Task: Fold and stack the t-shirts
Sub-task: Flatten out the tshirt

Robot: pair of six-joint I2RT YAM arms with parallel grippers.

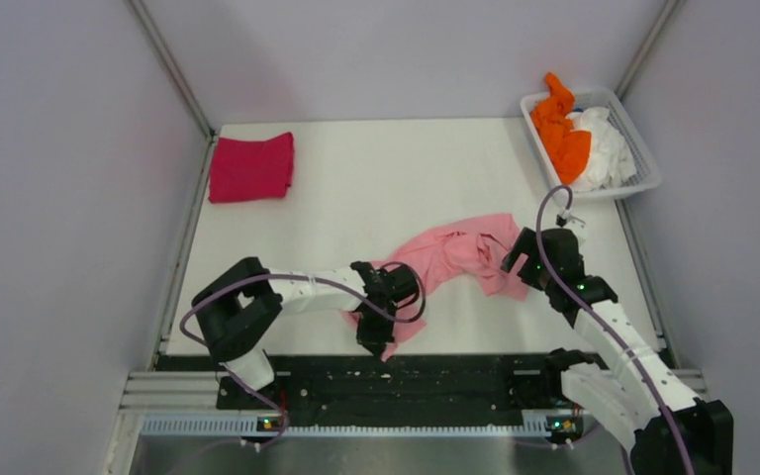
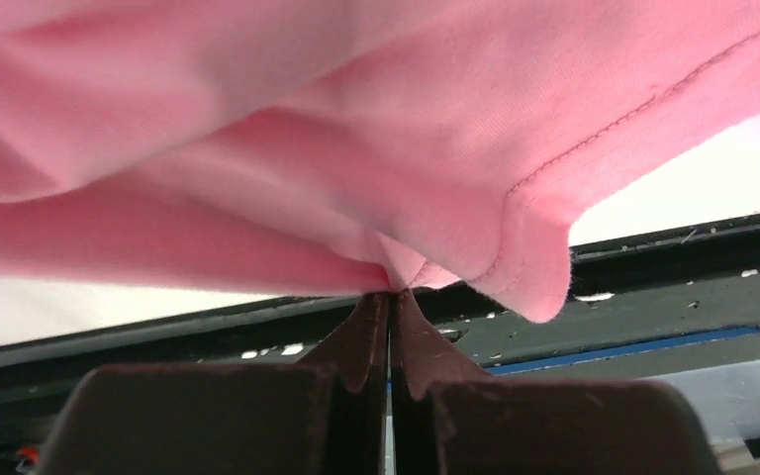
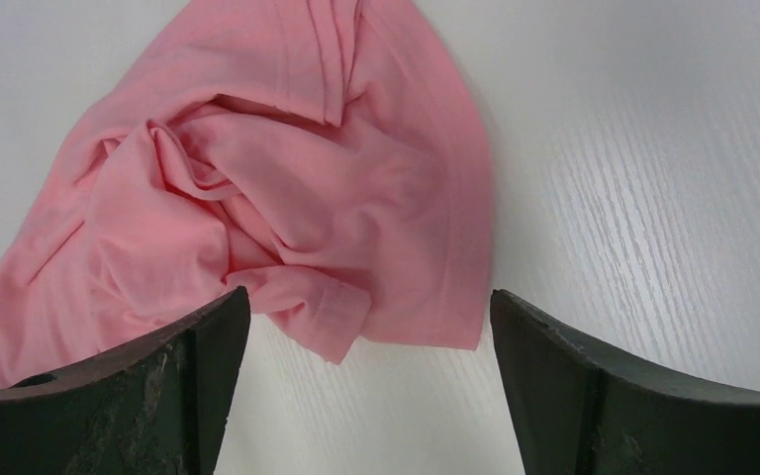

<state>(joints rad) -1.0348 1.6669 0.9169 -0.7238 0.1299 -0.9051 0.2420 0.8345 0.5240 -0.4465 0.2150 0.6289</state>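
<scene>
The light pink t-shirt (image 1: pixel 455 255) lies crumpled on the white table near the front middle. My left gripper (image 1: pixel 381 336) is shut on its near left edge; in the left wrist view the fingers pinch a fold of the pink t-shirt (image 2: pixel 356 148) at the tips of the left gripper (image 2: pixel 392 297). My right gripper (image 1: pixel 517 259) is open and empty just above the shirt's right end; in the right wrist view the right gripper (image 3: pixel 368 307) hangs over the hem of the pink t-shirt (image 3: pixel 287 198). A folded magenta-red t-shirt (image 1: pixel 250 167) lies at the back left.
A white slatted basket (image 1: pixel 643 163) at the back right holds an orange t-shirt (image 1: pixel 562 129) and a white t-shirt (image 1: pixel 604 148). The black base rail (image 1: pixel 406 381) runs along the table's near edge. Grey walls stand on both sides.
</scene>
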